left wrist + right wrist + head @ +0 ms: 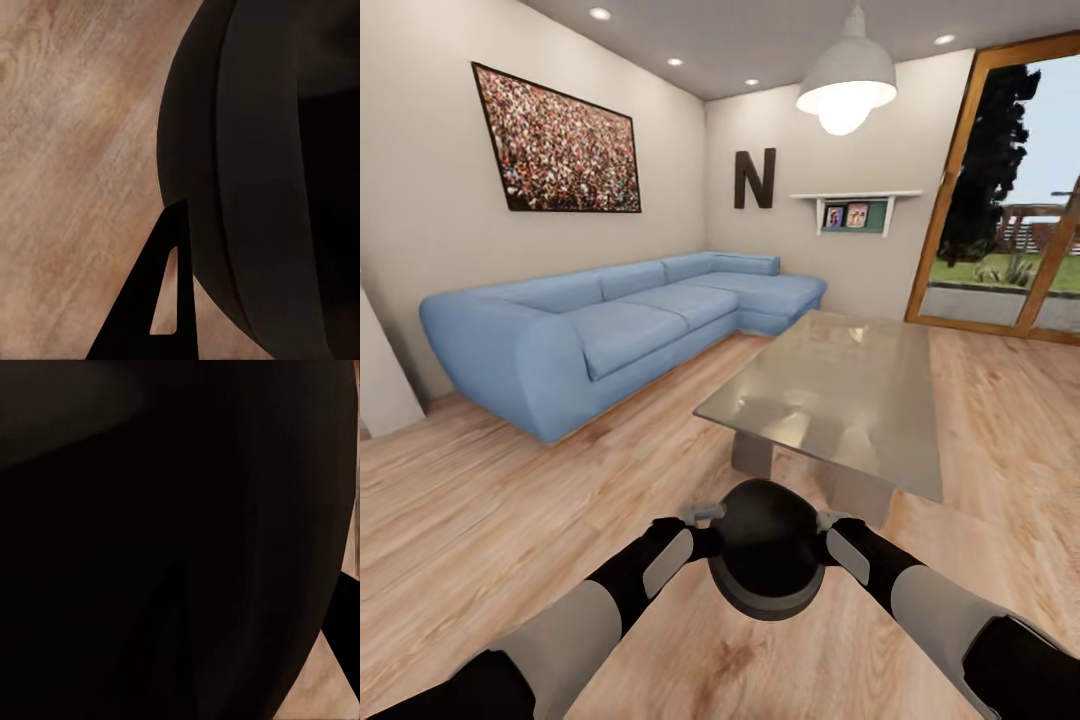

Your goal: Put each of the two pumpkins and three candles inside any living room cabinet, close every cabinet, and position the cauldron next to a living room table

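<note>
Cauldron point(765, 560): pressed between both grippers, fingers' spacing untellable.
Table point(840, 385): just beyond.
Advice: lower level beside near table leg; release evenly.

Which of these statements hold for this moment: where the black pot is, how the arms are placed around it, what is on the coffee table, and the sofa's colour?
1. The black pot sits between the left gripper and the right gripper. True.
2. The pot rests on the coffee table. False: it is in front of the table's near edge, between the two arms, over the wood floor.
3. Two pumpkins stand on the table top. False: the top shows only reflections.
4. The sofa is blue. True.
5. The sofa stands against the glass door. False: it follows the picture wall and the corner.
</note>
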{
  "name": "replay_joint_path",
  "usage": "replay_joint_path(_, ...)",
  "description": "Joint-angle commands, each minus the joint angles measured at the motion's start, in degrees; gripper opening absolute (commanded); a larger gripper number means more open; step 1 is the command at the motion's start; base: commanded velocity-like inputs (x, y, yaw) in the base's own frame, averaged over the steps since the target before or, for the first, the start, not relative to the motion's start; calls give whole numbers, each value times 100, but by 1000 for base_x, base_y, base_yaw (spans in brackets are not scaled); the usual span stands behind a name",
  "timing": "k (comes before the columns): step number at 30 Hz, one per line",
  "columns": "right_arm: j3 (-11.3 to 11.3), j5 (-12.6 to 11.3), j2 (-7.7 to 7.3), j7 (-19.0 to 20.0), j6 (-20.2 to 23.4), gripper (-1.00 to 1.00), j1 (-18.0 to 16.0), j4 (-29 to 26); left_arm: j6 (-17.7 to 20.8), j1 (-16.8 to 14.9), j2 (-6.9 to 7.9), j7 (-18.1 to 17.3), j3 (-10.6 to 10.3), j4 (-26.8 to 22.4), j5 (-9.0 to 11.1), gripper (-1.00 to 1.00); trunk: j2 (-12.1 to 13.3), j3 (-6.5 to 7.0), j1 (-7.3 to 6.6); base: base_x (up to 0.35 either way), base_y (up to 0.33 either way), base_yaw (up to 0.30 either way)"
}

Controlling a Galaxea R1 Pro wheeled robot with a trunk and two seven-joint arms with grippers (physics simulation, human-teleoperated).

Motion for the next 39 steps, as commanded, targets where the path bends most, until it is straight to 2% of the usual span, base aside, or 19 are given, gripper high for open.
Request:
replay_joint_path(1, -14, -33, -7, -48, 12, -100, -10, -29, 13, -4, 0, 54, -23, -2, 33, -100, -3, -3, 1, 234, 174, -290)
replay_joint_path(6, -14, -33, -7, -48, 12, -100, -9, -29, 13, -4, 0, 54, -19, -2, 25, -100, -3, 4, 1, 223, 162, -243)
replay_joint_path(13, -14, -33, -7, -48, 12, -100, -8, -29, 13, -4, 4, 54, -12, -2, 24, -100, -3, 5, 1, 33, 22, -38)
replay_joint_path(39, -14, -33, -7, -48, -17, -100, -9, -29, 13, -4, 3, 54, -14, -2, 24, -100, -38, -571, 68, 0, 0, 0)
